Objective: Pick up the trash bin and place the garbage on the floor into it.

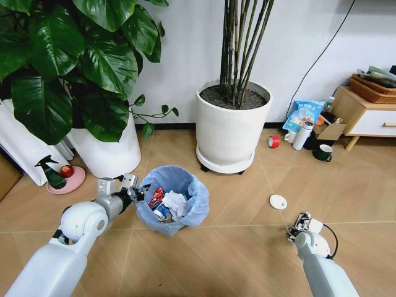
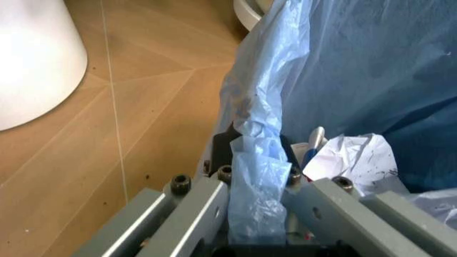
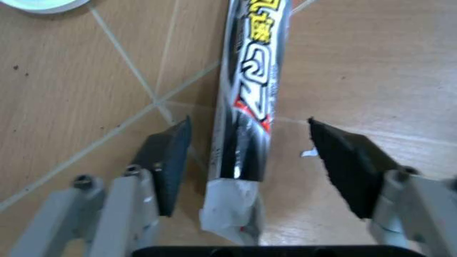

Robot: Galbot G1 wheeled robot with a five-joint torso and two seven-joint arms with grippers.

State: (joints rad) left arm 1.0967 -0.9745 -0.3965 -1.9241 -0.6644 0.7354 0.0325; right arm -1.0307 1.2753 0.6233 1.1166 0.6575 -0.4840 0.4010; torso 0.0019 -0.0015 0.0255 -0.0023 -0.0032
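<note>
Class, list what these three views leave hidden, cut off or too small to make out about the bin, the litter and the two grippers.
- Trash bin: its dark body is hidden by the blue bag in the head and left wrist views.
- Lower litter in the bin: covered by the white paper wad.
- Tube: its far end is cut off by the right wrist view's edge.
- White disc: too small for detail.
- Left gripper: part of its fingertips is hidden by the bag they pinch.
</note>
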